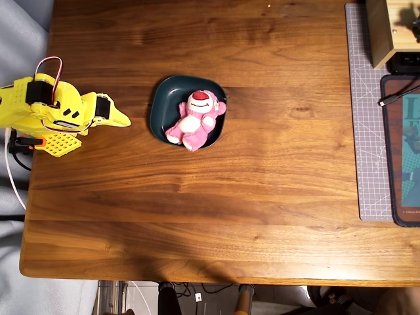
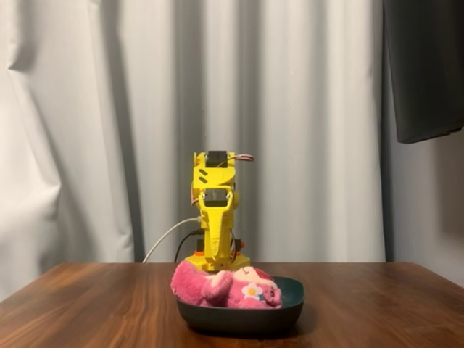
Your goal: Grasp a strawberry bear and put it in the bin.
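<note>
The pink strawberry bear [image 1: 195,118] lies on its back inside the dark teal bin [image 1: 164,98] near the middle of the wooden table in the overhead view. In the fixed view the bear [image 2: 217,285] fills the bin [image 2: 246,317], one leg hanging over the left rim. My yellow gripper [image 1: 121,121] is folded back at the table's left edge, well left of the bin, empty, its jaws together at a point. In the fixed view the arm [image 2: 214,210] stands behind the bin and the fingertips are hidden.
A grey cutting mat [image 1: 367,118] runs along the right side, with a tan wooden box [image 1: 387,29] at the back right and a dark pad [image 1: 403,151] with a cable. White curtains hang behind the table in the fixed view.
</note>
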